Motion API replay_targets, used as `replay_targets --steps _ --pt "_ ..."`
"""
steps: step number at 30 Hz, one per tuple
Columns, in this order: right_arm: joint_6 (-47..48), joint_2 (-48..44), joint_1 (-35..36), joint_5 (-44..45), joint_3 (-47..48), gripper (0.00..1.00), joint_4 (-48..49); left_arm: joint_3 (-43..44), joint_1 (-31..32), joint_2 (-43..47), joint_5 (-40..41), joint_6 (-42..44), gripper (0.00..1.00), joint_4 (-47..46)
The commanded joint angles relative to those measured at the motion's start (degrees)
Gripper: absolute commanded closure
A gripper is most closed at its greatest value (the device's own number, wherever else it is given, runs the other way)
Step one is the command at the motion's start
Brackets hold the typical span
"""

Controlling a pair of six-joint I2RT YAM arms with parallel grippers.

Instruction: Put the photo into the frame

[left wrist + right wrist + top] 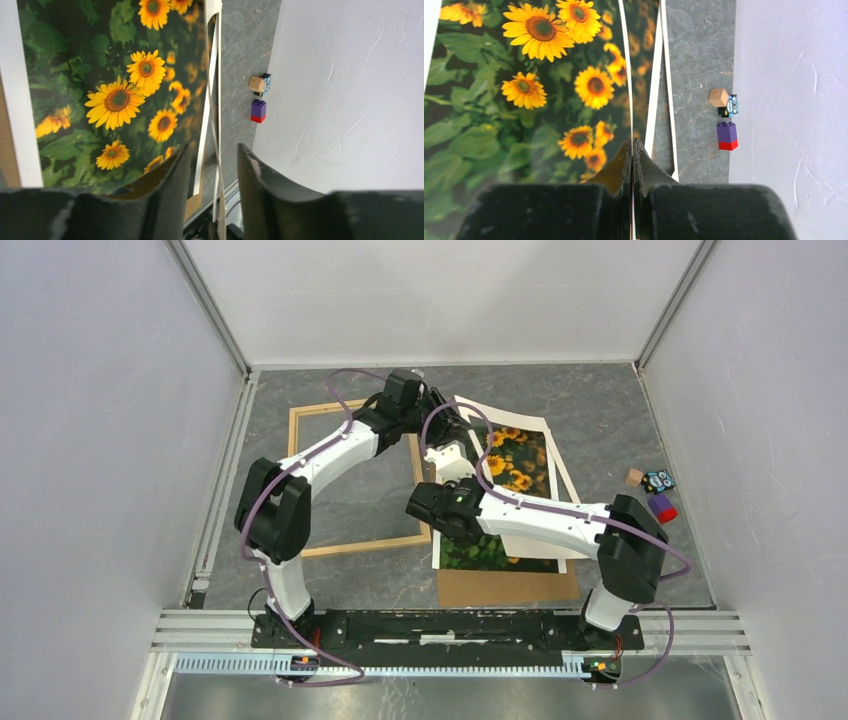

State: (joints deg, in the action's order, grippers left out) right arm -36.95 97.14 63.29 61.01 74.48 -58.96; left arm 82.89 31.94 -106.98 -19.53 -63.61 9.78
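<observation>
Lifting the white mat off the photo: probably the step in hand, judging by the print lying just right of the frame [360,545], beside it and not yet inside. From the right wrist view: right gripper [632,150] pressed together on a thin white sheet edge, most likely the raised mat's border. From the left wrist view: left gripper [212,155] parted, straddling another pale sheet edge without squeezing it; impossible to say whether photo or mat. Hold the right pinch firm but shallow, sparing the paper a crease. Close the left only on the mat, never on the layers beneath. Raise both ends level, avoid bowing the sheet, move it clear, then carry the photo low toward the left and lower squarely within the wooden strips.
</observation>
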Motion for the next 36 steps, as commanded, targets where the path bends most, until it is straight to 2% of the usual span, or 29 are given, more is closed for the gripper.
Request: replay_targets --steps 1,3,6,9,12,14,19,24,28,32,34,36 --pt "-3.9 -4.0 -0.5 6.7 1.7 1.00 -4.2 4.0 0.0 6.6 1.1 8.0 0.43 5.3" --pt "-3.3 -5.6 -1.2 8.4 1.6 1.00 -5.3 5.2 0.0 9.0 1.6 11.6 0.29 8.4" --pt "0.8 -9.3 -3.0 10.3 0.6 1.00 -4.4 8.2 -0.1 13.2 3.1 17.1 0.12 13.9" --pt "9.4 -13.6 -6.1 9.9 -0.5 1.00 0.4 10.1 -0.1 18.0 4.9 21.4 0.02 17.6" --pt "21.2 -18.5 -9.1 4.2 -0.7 1.00 9.3 10.3 -0.1 22.9 5.8 24.2 0.00 19.7" --pt "25.7 -20.7 -9.9 1.3 1.2 1.00 13.0 10.1 -0.1 25.8 5.9 25.4 0.00 20.5" --pt "32.5 -19.3 -10.1 -9.4 14.6 1.00 15.2 8.9 -0.1 32.9 6.1 26.1 0.00 20.8" --pt "31.7 -13.3 -10.1 -25.3 30.1 1.00 15.8 11.0 -0.2 37.9 7.8 27.1 0.00 22.1" --pt "27.1 -8.9 -10.2 -40.9 35.6 1.00 22.8 13.2 -0.2 41.5 10.2 28.4 0.00 23.8" --pt "17.7 -4.8 -11.3 -56.1 35.8 1.00 33.7 16.2 -0.2 45.5 13.8 30.8 0.00 26.4" --pt "11.7 -3.7 -13.1 -63.9 32.5 1.00 41.1 16.5 -0.2 47.4 16.0 31.7 0.00 26.9" --pt "4.9 -3.9 -15.9 -71.3 25.2 1.00 50.9 15.7 -0.2 49.2 18.3 32.5 0.00 26.9"
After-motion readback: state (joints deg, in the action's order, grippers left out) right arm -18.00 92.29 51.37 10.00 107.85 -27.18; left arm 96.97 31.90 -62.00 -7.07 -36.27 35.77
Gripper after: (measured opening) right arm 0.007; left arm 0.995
